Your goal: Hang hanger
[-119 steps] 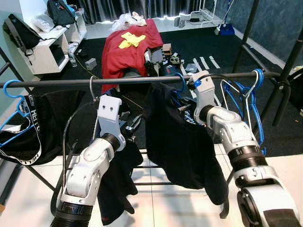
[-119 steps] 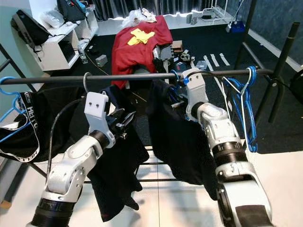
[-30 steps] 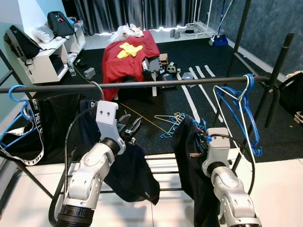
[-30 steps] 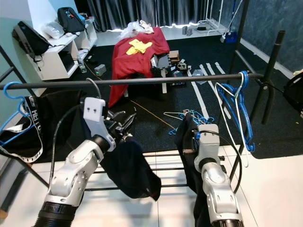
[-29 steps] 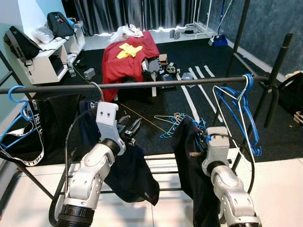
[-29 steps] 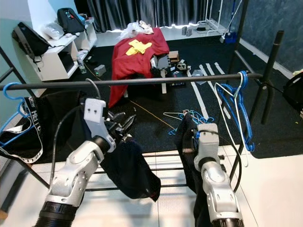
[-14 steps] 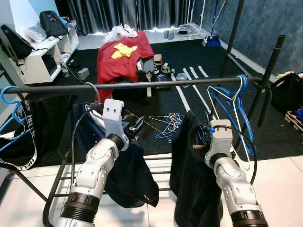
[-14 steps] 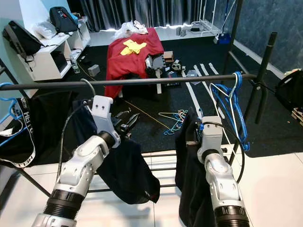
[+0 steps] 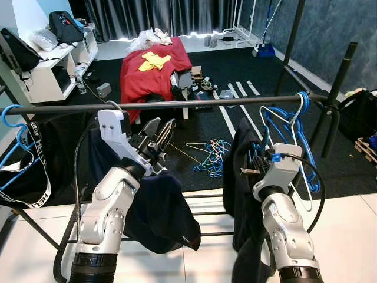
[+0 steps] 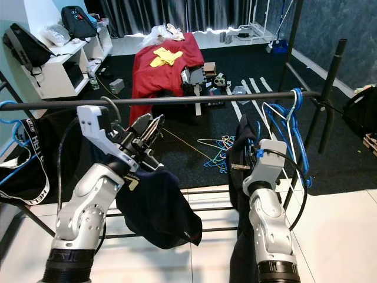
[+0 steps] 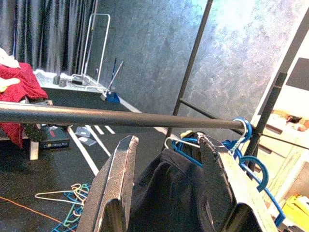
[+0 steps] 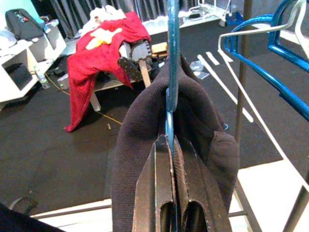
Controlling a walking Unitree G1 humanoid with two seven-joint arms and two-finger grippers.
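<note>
The right pincer (image 12: 170, 212) pinched the thin, stiff hanger (image 12: 171, 72) below the rail (image 9: 177, 105); its limp garment (image 9: 244, 177) would swing. The left pincer (image 9: 158, 131) gaped wide, empty.

My right pincer (image 12: 170, 198), clamped on the blue hanger (image 12: 171, 72) with its dark garment (image 9: 241, 177), has come down off the clothes rail (image 9: 177, 105) and now holds it below, just beside the empty blue hangers (image 9: 294, 127). My left pincer (image 9: 158, 131) has risen and spread its fingers, seemingly just under the rail.
</note>
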